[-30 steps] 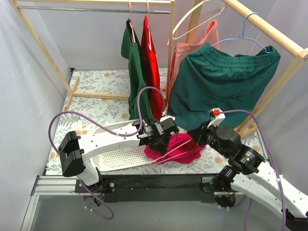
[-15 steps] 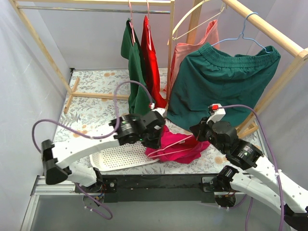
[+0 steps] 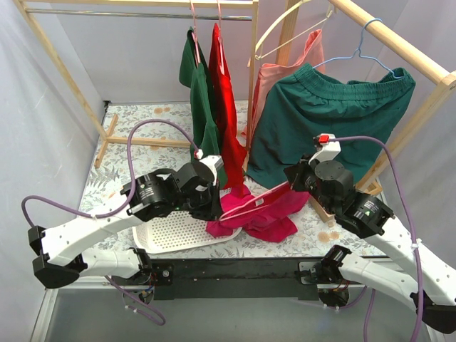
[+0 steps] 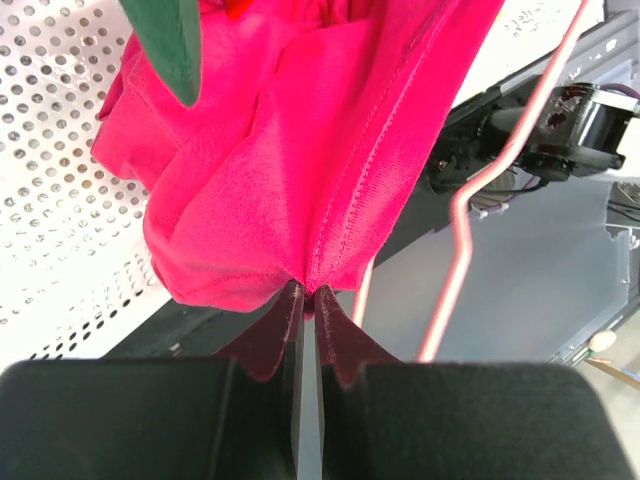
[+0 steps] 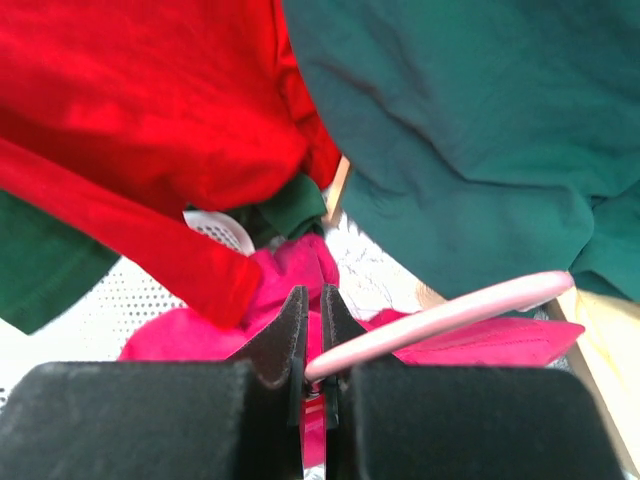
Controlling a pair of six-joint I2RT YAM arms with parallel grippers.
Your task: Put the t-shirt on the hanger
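The magenta-pink t-shirt lies bunched on the table, partly held up, between the two arms. My left gripper is shut on a fold of the t-shirt and holds its left side up. My right gripper is shut on the pale-pink wire hanger, whose wire runs left from the jaws into the shirt. In the right wrist view the hanger leaves the jaws to the right, over the t-shirt. In the left wrist view the hanger hangs beside the cloth.
A white perforated tray lies under the left arm. A red garment and a dark green top hang from the wooden rack right behind the shirt. Dark green shorts on a blue hanger and a salmon garment hang at the right.
Both grippers have risen and moved apart, lifting the hanger and part of the t-shirt higher. The left arm has swung back to the left, and the shirt is still bunched between them.
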